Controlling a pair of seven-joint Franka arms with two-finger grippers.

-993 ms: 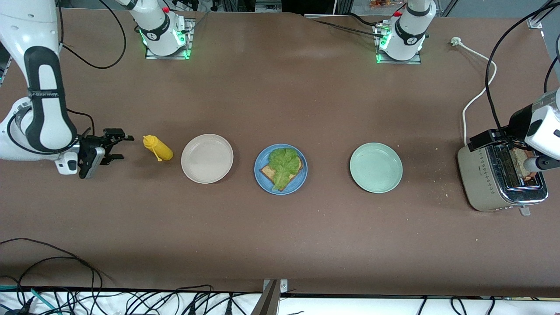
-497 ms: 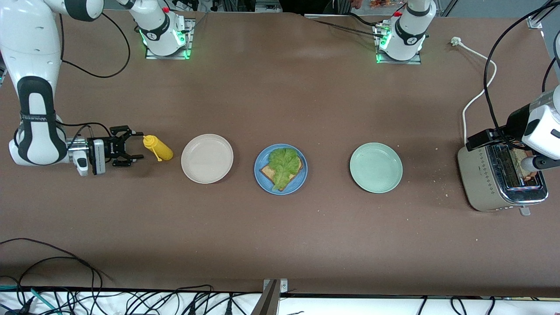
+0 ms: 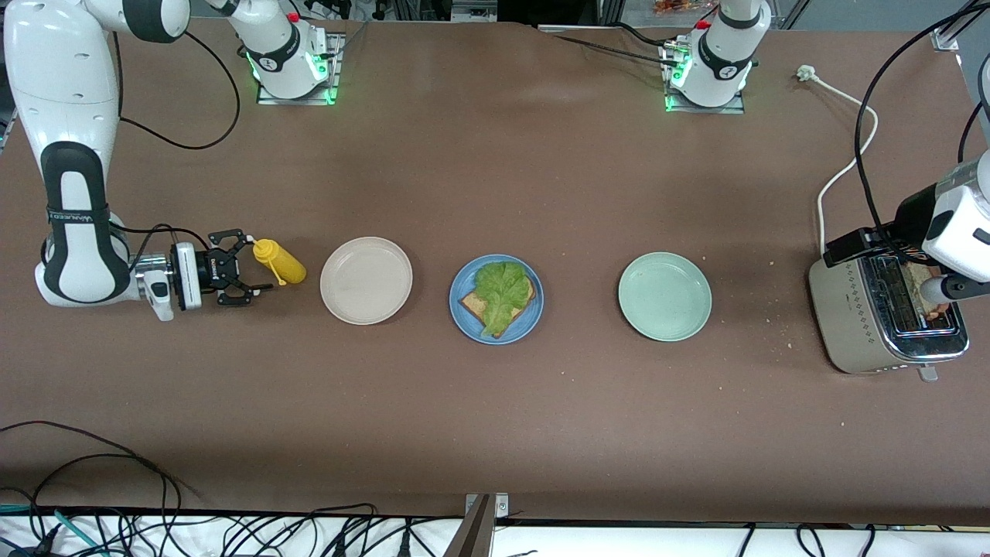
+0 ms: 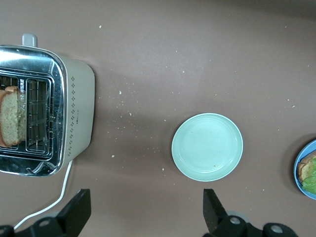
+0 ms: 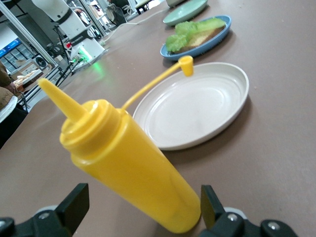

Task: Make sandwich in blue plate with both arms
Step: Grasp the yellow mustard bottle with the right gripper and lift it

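The blue plate [image 3: 464, 325] lies mid-table with a brown bread slice [image 3: 473, 303] under a green lettuce leaf [image 3: 501, 288]. A second bread slice [image 4: 10, 116] stands in the toaster [image 3: 866, 317] at the left arm's end. My left gripper [image 4: 145, 217] hangs open and empty high over the table between the toaster and the mint plate [image 4: 207, 146]. My right gripper [image 3: 251, 267] is low at the table, open, with its fingers just short of an upright yellow squeeze bottle [image 5: 128, 163].
A beige plate [image 3: 366, 305] lies between the bottle [image 3: 282, 263] and the blue plate. The mint plate [image 3: 664, 321] lies between the blue plate and the toaster. The toaster's white cord [image 3: 847, 166] runs toward the left arm's base. Crumbs dot the table near the toaster.
My right arm swung its gripper level and slid it toward the yellow bottle, until the open fingers were just short of it. The left arm has stayed put.
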